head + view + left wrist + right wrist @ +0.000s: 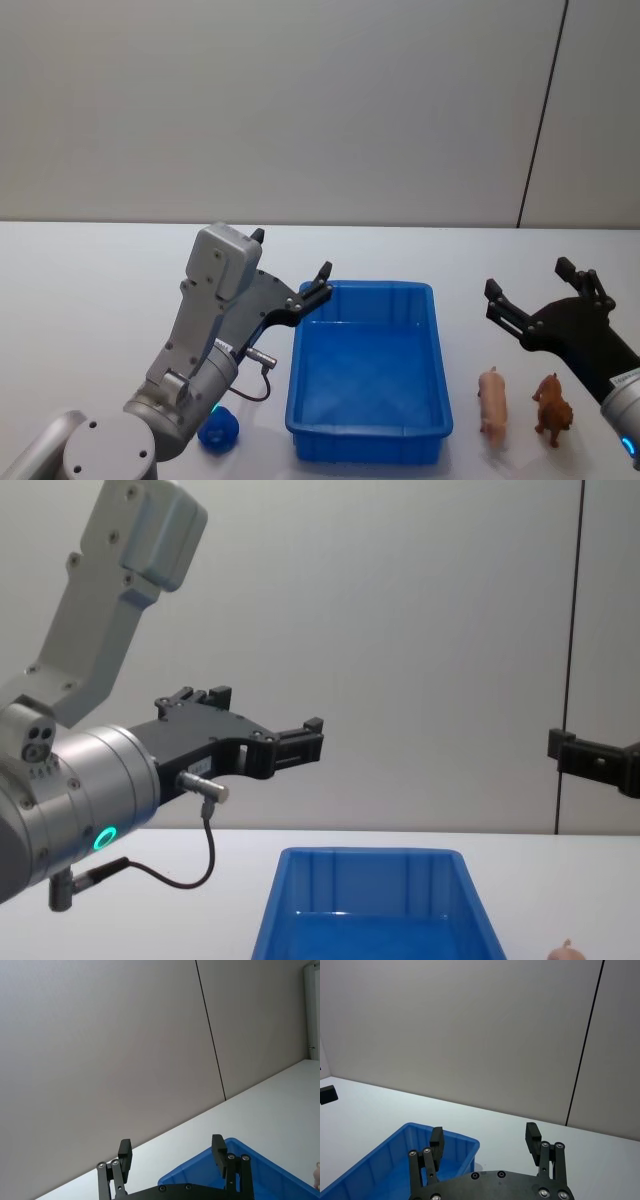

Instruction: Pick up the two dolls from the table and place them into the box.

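Head view: the box point(365, 445) sits mid-table point(90, 300). The pink doll point(492, 400) and brown doll point(552, 405) are side by side on the table, between 3 and 4 o'clock of the box and clear of its wall. At 12 o'clock of the dolls hovers the right gripper point(528, 277), jaws wide and empty. By the box's 10 o'clock corner is the raised left gripper point(290, 253), jaws also wide and empty. A small blue object point(218, 428) lies at 8 o'clock of the box.
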You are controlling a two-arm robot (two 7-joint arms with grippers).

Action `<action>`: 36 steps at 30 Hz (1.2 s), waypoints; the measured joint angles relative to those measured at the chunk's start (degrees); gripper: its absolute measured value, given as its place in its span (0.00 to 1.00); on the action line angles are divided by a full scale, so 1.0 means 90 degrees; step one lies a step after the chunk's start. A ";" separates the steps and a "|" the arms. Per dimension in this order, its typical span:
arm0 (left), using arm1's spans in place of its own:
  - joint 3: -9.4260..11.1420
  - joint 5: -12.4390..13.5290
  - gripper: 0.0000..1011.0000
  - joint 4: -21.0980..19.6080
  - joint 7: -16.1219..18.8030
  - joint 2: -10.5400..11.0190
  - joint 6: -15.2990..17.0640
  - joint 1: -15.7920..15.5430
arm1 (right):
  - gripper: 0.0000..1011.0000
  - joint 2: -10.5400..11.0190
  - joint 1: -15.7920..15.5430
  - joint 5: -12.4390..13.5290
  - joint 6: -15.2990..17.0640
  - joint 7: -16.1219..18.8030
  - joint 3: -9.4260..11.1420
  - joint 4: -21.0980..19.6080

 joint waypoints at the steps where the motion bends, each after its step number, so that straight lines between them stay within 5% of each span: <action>1: 0.0000 0.0000 0.99 0.0000 0.0000 0.0000 0.0000 0.0000 | 0.99 0.0000 0.0000 0.0000 0.0000 0.0000 0.0000 0.0000; 25: 0.0000 0.0000 0.99 0.0000 0.0000 0.0000 0.0000 0.0000 | 0.99 0.0001 0.0011 0.0000 0.0000 0.0022 0.0006 0.0020; 36: 0.0000 0.0000 0.99 0.0000 0.0000 0.0000 0.0000 0.0000 | 0.99 0.0093 0.0103 -0.0096 0.0210 0.0182 0.0098 0.0372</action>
